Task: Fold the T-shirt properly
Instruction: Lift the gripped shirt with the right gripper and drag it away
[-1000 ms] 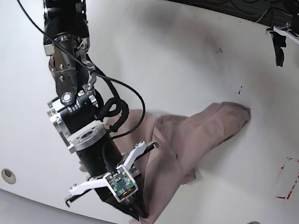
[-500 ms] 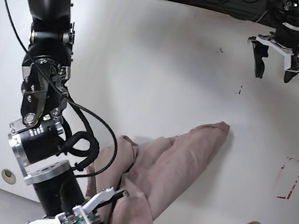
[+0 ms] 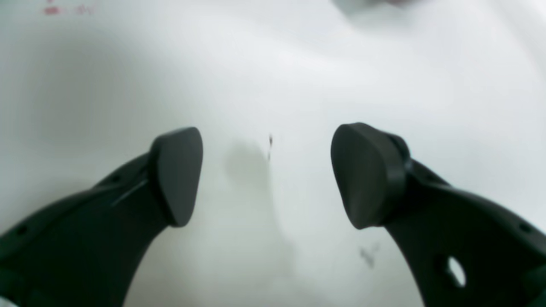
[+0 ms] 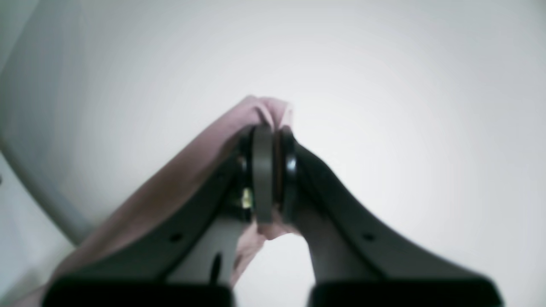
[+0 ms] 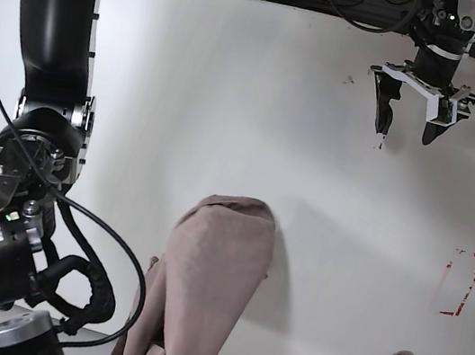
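The T-shirt (image 5: 206, 286) is seen bunched into a long wrinkled heap reaching the near edge of the white table (image 5: 233, 95). The left gripper (image 5: 408, 124) is held above the far side, its jaws spread, well apart from the cloth

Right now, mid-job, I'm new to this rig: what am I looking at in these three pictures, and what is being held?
The base view looks down on a white table with two robot arms. The other two pictures come from cameras on the wrists, looking out between the jaws. The right gripper, low on the left of the base view, is shut on a pinch of the mauve T-shirt, which lies bunched near the table's front edge. The left gripper, at the far right, hovers over bare table with its jaws open, holding nothing. A red mark sits on the table.
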